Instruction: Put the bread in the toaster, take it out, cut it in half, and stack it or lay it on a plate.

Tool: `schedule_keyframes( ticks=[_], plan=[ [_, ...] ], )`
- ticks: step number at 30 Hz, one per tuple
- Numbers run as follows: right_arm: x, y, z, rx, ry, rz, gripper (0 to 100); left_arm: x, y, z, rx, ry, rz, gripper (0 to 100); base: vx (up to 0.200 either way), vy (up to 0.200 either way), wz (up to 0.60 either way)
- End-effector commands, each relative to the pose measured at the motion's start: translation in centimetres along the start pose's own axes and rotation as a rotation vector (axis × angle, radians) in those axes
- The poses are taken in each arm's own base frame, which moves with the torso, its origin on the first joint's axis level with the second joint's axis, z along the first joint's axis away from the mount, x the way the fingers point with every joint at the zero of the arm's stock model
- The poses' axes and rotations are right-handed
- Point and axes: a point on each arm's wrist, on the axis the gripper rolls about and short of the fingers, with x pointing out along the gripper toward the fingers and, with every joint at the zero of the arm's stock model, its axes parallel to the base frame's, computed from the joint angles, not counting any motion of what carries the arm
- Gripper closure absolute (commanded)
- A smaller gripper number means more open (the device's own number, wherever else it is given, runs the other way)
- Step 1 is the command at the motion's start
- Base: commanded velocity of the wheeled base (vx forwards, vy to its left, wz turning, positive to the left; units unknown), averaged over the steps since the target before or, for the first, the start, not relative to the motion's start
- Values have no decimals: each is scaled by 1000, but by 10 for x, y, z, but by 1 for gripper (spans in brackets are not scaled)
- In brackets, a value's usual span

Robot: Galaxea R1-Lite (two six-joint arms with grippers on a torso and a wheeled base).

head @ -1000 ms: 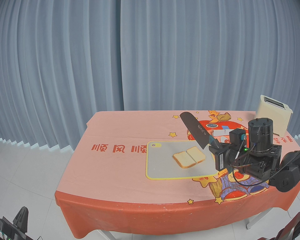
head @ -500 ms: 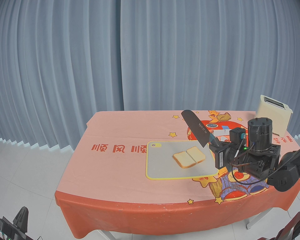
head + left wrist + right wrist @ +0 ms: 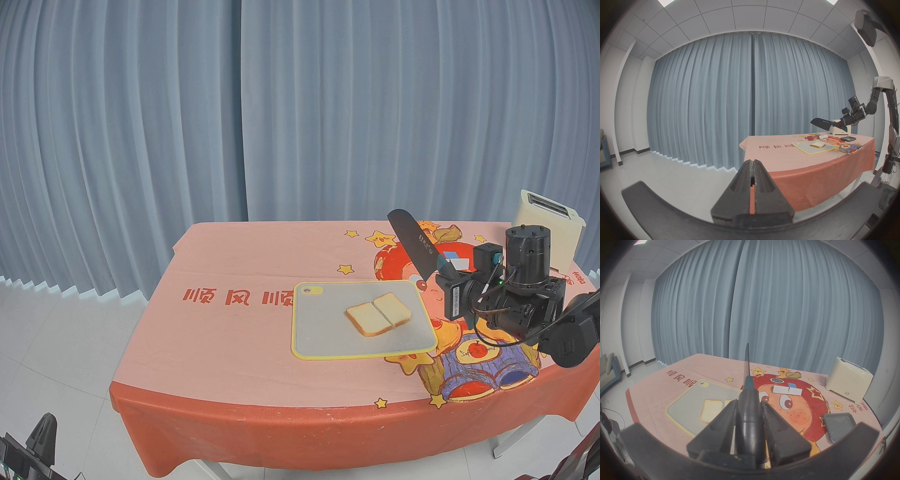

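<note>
The right gripper (image 3: 446, 275) is clamped on the handle of a black kitchen knife (image 3: 414, 242). It holds the knife in the air above the right part of the table (image 3: 237, 350), just beside the right edge of the cutting board (image 3: 322, 328). The blade slants up and to the left, touching nothing. In the right wrist view the knife (image 3: 746, 365) points straight ahead, edge-on, with the two fingers of the right gripper (image 3: 750, 415) closed against the handle on either side.

The bread (image 3: 378, 314) lies on the grey, yellow-rimmed cutting board, right of its middle. It is cut in two: both halves lie flat and side by side, with a thin seam between them.

The cream toaster (image 3: 549, 226) stands at the far right corner of the table, well apart from the board. A dark grey square dish (image 3: 840, 426) sits on the tablecloth (image 3: 187, 325) near the toaster, on the robot's side of it. Two small blocks (image 3: 791, 390), one white and one with a blue top, lie on the cartoon print between board and toaster.

The left gripper (image 3: 752, 170) hangs low, off the table and well to its left, above the floor. Its fingers are pressed together with nothing between them. A blue-grey curtain (image 3: 250, 106) hangs behind the table.
</note>
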Motion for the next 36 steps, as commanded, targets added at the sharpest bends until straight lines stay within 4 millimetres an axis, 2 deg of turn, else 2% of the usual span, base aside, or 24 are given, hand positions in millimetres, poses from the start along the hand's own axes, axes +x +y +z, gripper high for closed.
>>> schedule_keyframes(
  ticks=[1,28,36],
  plan=[
    [4,-5,0,7,4,-16,100,2,0,-5,0,21,0,100,0,0,0],
    [5,-24,11,40,-31,-71,100,2,0,-5,0,21,-1,100,0,0,0],
    [9,-37,16,58,-40,-110,100,2,0,-5,-2,21,0,100,0,0,0]
  ],
)
